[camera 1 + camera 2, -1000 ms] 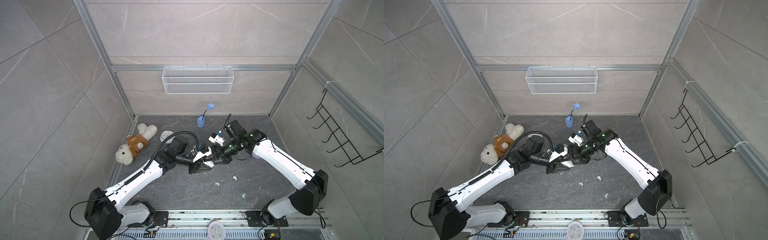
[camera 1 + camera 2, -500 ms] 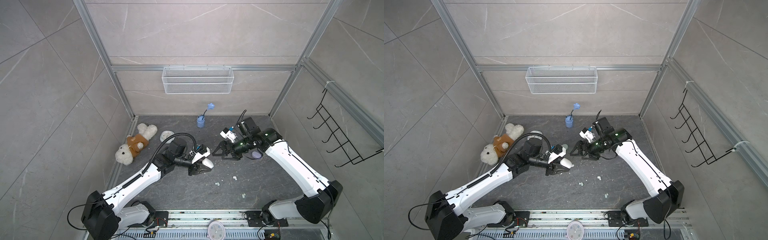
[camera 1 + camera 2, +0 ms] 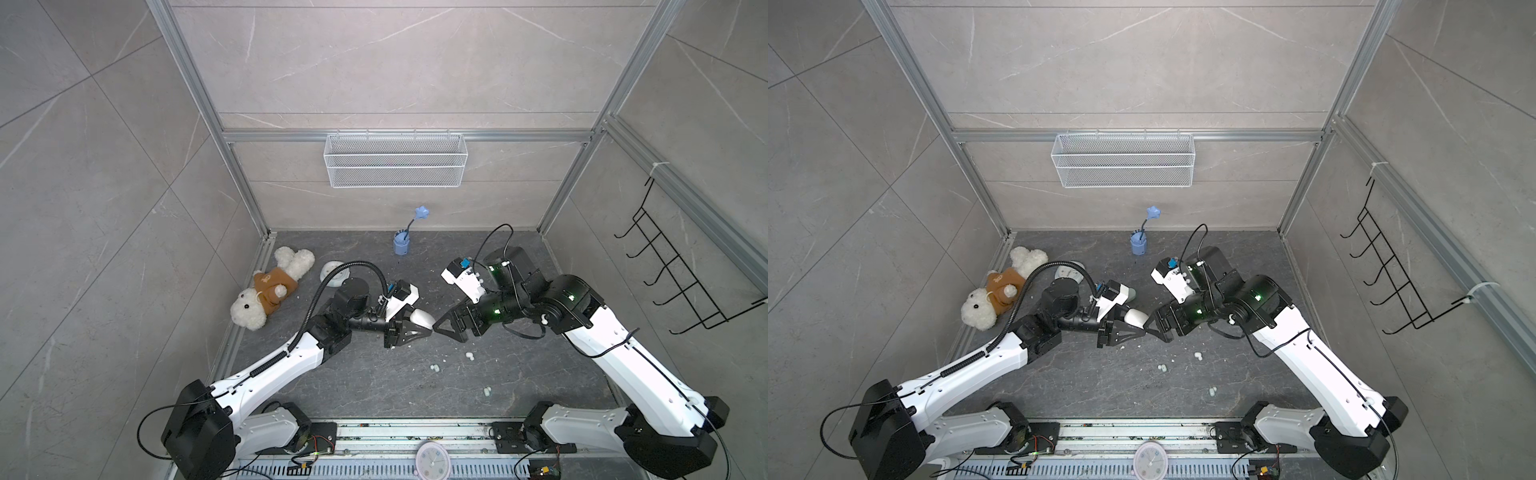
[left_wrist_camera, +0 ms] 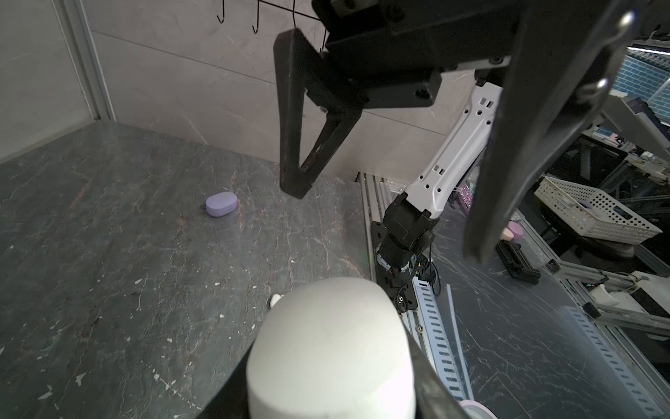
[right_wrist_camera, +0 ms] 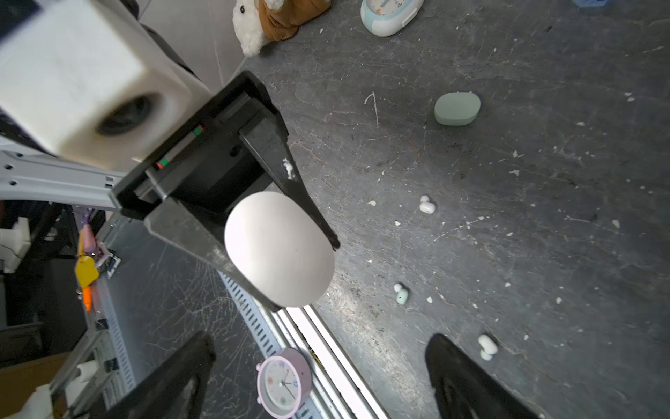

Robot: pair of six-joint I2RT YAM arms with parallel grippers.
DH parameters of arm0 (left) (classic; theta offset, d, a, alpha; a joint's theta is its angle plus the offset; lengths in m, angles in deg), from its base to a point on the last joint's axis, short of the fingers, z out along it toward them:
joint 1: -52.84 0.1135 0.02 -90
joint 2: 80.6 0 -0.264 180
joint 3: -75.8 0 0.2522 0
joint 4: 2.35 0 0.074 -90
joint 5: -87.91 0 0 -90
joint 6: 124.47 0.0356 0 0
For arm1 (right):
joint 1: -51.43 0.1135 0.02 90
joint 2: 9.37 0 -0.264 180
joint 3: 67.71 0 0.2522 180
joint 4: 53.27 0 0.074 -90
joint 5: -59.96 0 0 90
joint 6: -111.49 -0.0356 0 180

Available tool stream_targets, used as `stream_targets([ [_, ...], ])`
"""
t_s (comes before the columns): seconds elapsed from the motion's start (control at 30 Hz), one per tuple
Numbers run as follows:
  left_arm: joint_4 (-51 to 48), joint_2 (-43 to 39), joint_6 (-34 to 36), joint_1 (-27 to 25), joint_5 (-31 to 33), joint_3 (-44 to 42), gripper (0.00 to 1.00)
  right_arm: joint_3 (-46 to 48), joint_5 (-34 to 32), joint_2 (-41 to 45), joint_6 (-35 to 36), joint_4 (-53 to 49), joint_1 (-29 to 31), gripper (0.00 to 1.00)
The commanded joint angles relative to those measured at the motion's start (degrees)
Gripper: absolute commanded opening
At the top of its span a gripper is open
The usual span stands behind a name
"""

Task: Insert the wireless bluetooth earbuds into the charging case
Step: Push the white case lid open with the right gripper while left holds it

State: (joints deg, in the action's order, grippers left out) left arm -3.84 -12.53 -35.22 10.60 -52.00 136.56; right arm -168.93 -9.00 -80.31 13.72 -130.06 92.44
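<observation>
Your left gripper (image 3: 419, 327) is clamped tight on the white charging case (image 5: 279, 250), held clear of the floor (image 5: 544, 217). Its fingers cover both flanks of the case, and you cannot make out a lid seam. Your right gripper (image 4: 386, 221) faces the case with its jaws spread wide, holding nothing. On the floor lie a white earbud (image 5: 427, 206), a mint earbud (image 5: 400, 294) and a pale earbud (image 5: 486, 346) of uncertain colour. In both top views they are mere specks.

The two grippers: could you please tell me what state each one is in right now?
Left gripper: shut on the white charging case.
Right gripper: open, holding nothing.
</observation>
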Motion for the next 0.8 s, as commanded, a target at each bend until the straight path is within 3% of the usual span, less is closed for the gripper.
stream_targets([
  [0.0, 8.4, 0.9, -3.3, -0.5, -2.5, 0.4, 0.25, -2.5, -5.6, -1.0, 3.8, -0.2, 1.7, 0.93],
  [0.6, 8.6, 1.8, -3.4, -1.0, -3.9, 0.8, 0.24, -4.2, -8.5, -4.2, 5.0, 0.0, 3.7, 0.92],
  [0.77, 8.3, 1.6, -3.0, -1.3, -4.1, 0.7, 0.23, -4.7, -14.2, -4.6, 3.2, -0.1, 3.7, 0.91],
])
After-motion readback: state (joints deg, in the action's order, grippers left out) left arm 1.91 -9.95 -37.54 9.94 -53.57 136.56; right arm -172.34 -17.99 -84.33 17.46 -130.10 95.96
